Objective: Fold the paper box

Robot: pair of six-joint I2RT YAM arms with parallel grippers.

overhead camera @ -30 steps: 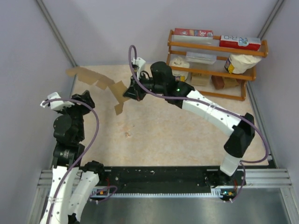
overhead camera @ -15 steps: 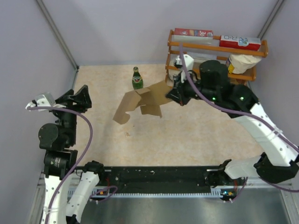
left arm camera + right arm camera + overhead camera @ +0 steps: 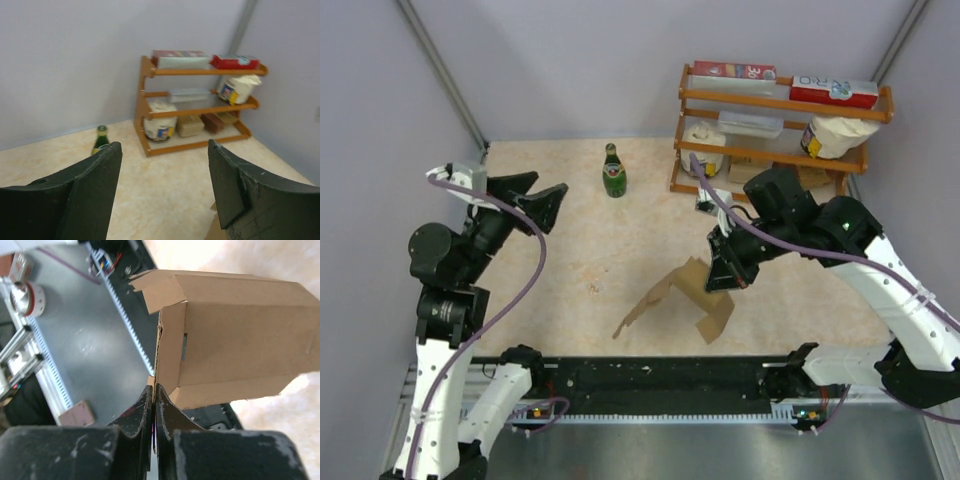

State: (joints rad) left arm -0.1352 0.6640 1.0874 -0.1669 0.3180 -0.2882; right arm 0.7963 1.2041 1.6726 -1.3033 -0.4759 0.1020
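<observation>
The paper box (image 3: pixel 685 300) is a plain brown cardboard sheet, partly folded, hanging low over the table's near middle. My right gripper (image 3: pixel 720 272) is shut on one thin edge of it. In the right wrist view the fingers pinch that edge at my right gripper (image 3: pixel 154 388), and the box (image 3: pixel 240 335) spreads up and right with a flap bent over. My left gripper (image 3: pixel 538 196) hovers open at the left, well apart from the box. The left wrist view shows my left gripper (image 3: pixel 165 150) with nothing between its fingers and a brown cardboard corner (image 3: pixel 214 233) at the bottom.
A green bottle (image 3: pixel 612 170) (image 3: pixel 101 139) stands at the back of the table. A wooden rack (image 3: pixel 775 100) (image 3: pixel 147 105) with cartons, tubs and bags fills the back right corner. Walls close in both sides. A black rail (image 3: pixel 660 378) runs along the near edge.
My right arm has swung the box from the back left across to the near middle. The left arm has lifted and turned toward the centre. The bottle has come into view.
</observation>
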